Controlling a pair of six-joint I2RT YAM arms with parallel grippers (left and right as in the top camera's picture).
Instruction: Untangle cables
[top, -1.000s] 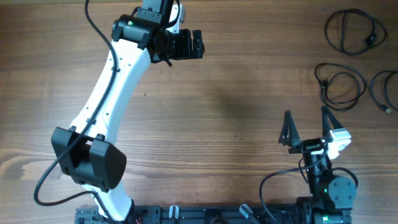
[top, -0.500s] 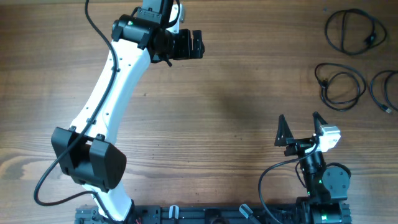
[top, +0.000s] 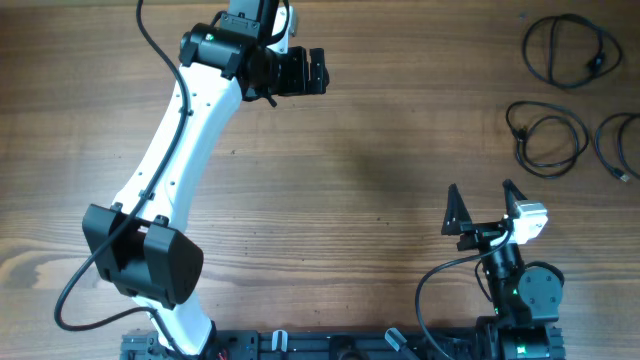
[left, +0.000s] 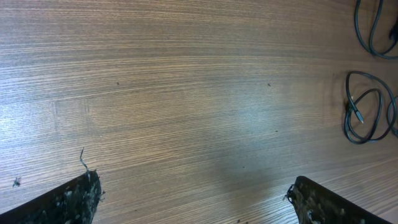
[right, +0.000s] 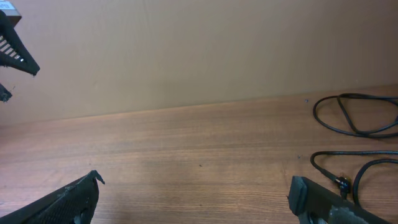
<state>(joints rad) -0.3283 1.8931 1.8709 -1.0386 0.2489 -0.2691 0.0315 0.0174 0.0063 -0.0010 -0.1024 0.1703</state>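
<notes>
At the table's (top: 380, 150) far right corner lie the cables (top: 548, 140), three black cords coiled in separate loops, none of them crossing another.

The only change over the last second is at the right gripper (top: 480, 188). It has drawn back a little toward its base and shifted slightly left, then stopped. Its jaws stand wide and hold nothing. The left gripper (top: 318, 72) has not moved. It hangs over the far side of the table, well apart from the cords, also spread wide and empty. The cords themselves have not shifted.

Since the loops lie apart and both arms are clear of them, the untangling looks done or nearly done, and the right arm's retreat reads as a return to rest rather than a new reach.

Because each cord is coiled, none points one way along its length. The far loop (top: 565, 50) is a wide oval whose long axis runs left to right, with a plug on its right side. The middle loop is also broader left to right, and its two plug ends sit at its left, toward the table's centre. The edge loop (top: 620, 145) lies just beside the middle one without touching. The frame cuts it off, so I cannot tell its long axis.
</notes>
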